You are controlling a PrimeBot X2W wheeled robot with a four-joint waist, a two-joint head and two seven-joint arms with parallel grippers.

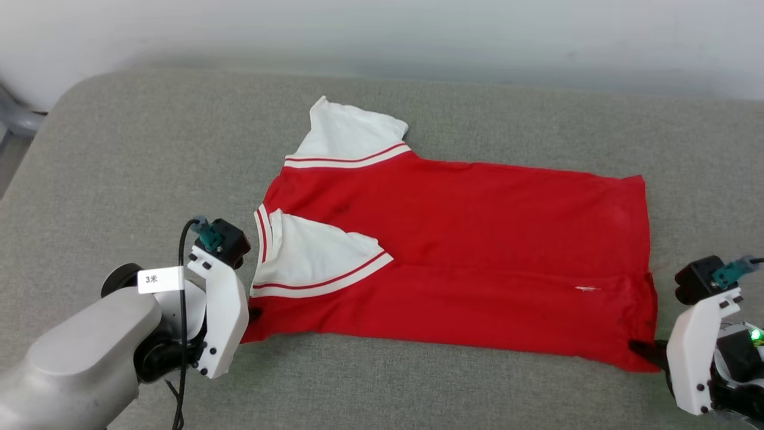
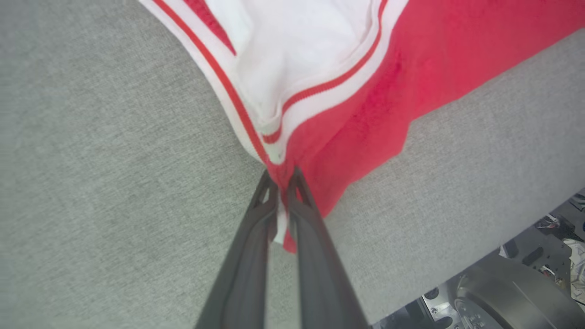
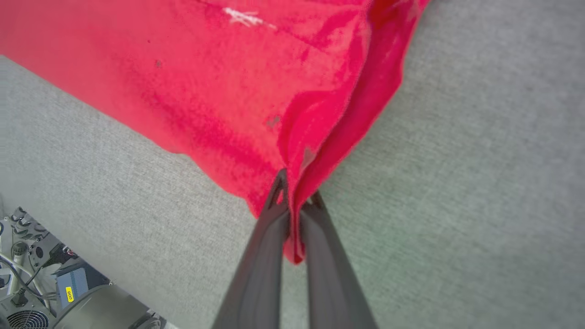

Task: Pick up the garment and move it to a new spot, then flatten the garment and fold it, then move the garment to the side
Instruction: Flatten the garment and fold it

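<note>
**A:** Head view first. Where's the shirt?

**B:** The shirt point(image 1: 465, 257) lies flat on the grey cushion point(image 1: 119, 155), with the collar end to my left and the hem to my right. The near sleeve is folded onto the body. My left claw point(image 1: 255, 313) is at the near collar-side corner and my right claw point(image 1: 647, 349) is at the near hem corner. My white wrist housings hide most of both sets of fingers, and the frame edge cuts off my right arm.

**A:** Left wrist view?

**B:** My left claw is pinched tight on the shirt's corner, just below the striped sleeve trim. A scrap of cloth shows between the fingers point(image 2: 247, 256). The gear at the lower right is too blurred to make out.

**A:** Right wrist view?

**B:** My right claw is clamped on the bunched red hem corner, with a fold poking down between the fingers. The clutter at the lower left is too small to tell.
</note>
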